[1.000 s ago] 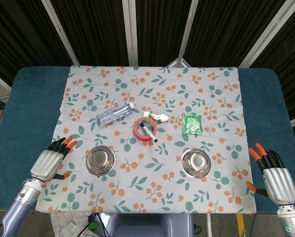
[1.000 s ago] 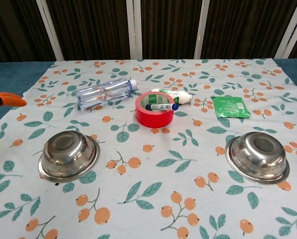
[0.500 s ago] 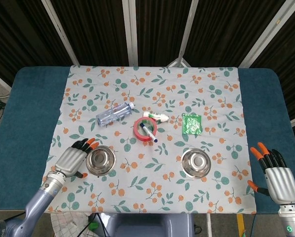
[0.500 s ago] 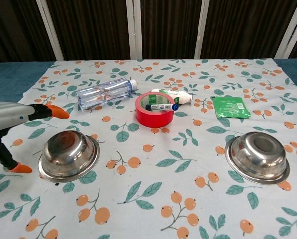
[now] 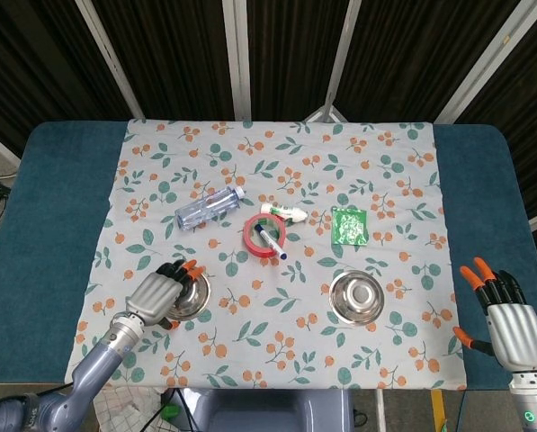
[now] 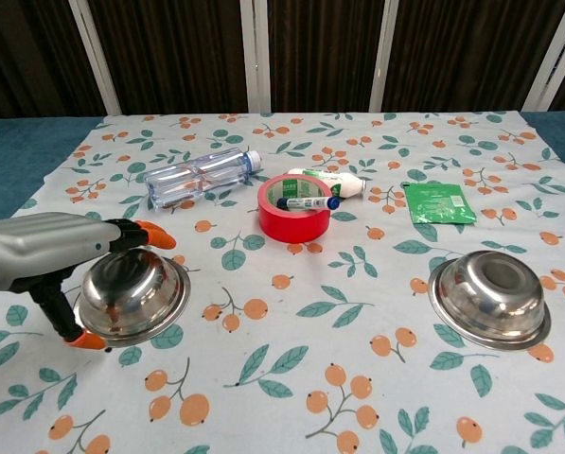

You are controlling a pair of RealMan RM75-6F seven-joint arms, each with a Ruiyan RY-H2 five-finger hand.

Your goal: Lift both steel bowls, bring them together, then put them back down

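Observation:
Two steel bowls lie upside down on the floral cloth. My left hand [image 5: 156, 295] reaches over the left rim of the left bowl [image 5: 192, 297]. In the chest view, this left hand [image 6: 55, 253] has its fingers [image 6: 145, 234] spread above the far rim of that left bowl [image 6: 140, 288], with the thumb low at the near left rim. I cannot tell whether they touch. The right bowl [image 5: 356, 297] [image 6: 490, 298] stands alone. My right hand [image 5: 506, 322] hovers open off the cloth's right edge, well apart from it, and only the head view shows it.
Behind the bowls lie a clear water bottle [image 5: 209, 208], a red tape roll [image 5: 264, 236] with a marker [image 5: 270, 241] across it, a white tube [image 5: 286, 212] and a green packet [image 5: 349, 225]. The floral cloth [image 5: 277, 162] covers a blue table [image 5: 43, 207].
My left hand has moved right, from the cloth's left edge onto the left bowl's rim. The right hand has barely moved. Neither bowl has moved.

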